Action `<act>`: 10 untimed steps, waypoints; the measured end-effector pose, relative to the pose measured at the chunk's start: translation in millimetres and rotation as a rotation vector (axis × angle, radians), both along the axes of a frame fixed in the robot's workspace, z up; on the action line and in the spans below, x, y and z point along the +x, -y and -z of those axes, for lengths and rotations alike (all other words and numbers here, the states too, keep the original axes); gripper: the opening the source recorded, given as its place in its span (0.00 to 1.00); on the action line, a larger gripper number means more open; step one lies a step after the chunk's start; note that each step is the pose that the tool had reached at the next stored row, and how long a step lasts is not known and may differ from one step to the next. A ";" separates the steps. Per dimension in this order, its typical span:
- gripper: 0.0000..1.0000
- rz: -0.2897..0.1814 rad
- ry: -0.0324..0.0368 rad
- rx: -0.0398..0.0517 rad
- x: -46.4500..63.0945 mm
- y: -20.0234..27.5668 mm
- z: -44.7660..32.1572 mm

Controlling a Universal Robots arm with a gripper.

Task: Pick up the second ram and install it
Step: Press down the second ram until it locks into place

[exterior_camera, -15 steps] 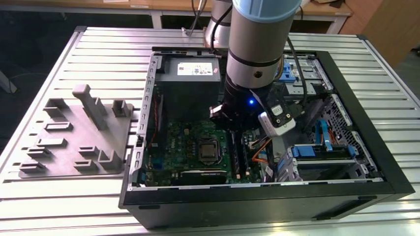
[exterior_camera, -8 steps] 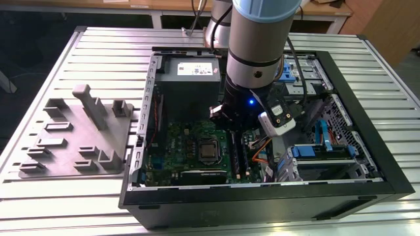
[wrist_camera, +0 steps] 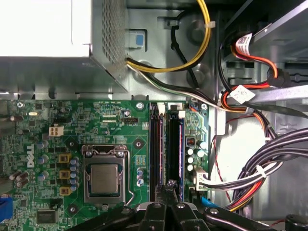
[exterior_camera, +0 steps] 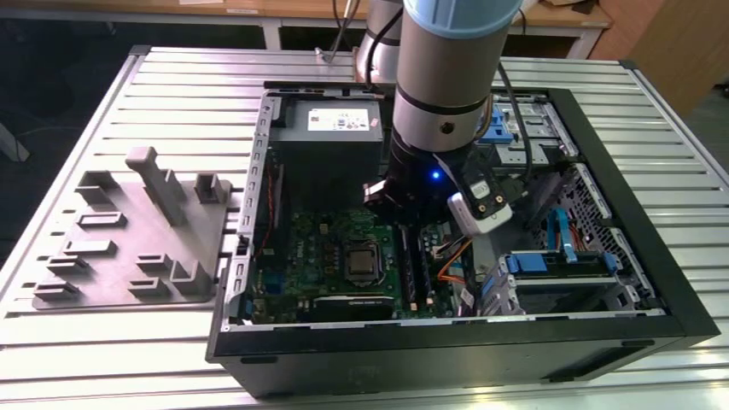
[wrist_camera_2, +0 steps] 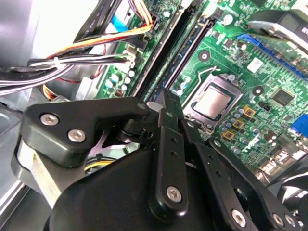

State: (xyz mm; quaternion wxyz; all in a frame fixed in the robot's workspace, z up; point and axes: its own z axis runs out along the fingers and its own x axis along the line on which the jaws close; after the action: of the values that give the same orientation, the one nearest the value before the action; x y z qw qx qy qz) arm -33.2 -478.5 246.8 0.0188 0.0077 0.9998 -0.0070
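Site: open computer case [exterior_camera: 644, 282] lay on its side on slatted metal table [exterior_camera: 114, 359]; grey moulded tray [exterior_camera: 125, 256] with upright pegs sat on table at the exterior view's left of case, just beside it.
Reach: arm [exterior_camera: 450, 85] stood upright over case; wrist sat inside it, above motherboard [wrist_camera: 57, 125] and near power supply [exterior_camera: 330, 128].
Claw: gripper [wrist_camera: 168, 186] noted in both wrist views [wrist_camera_2: 168, 98]; fingers drawn narrow, tips all but meeting; held over memory slots, just beside CPU socket [wrist_camera: 105, 178].
Memory: second ram [wrist_camera: 174, 154] taken as long dark strip lying lengthwise in slot farther from socket, running away from fingertips; like dark strip ran parallel in slot nearer socket.
Contact: could not tell whether tips nipped stick's edge, pressed on it, or hung just clear; could not tell whether stick was fully seated.
Wiring: cable bundle [wrist_camera: 260, 173], black, red and orange, lay on side of slots away from socket; apart from gripper.
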 end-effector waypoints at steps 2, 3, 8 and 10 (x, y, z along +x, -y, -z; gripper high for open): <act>0.10 0.000 0.0000 0.0060 0.1 -0.9 0.1; 0.10 0.000 0.0001 0.0073 0.0 -1.3 0.1; 0.10 0.000 0.0000 0.0076 0.0 -1.8 0.2; 0.10 0.001 0.0000 0.0075 0.0 -2.8 0.2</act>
State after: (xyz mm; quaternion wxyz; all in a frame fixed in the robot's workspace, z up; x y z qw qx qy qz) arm -33.2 -475.7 246.6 0.0187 0.0081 0.9998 -0.0033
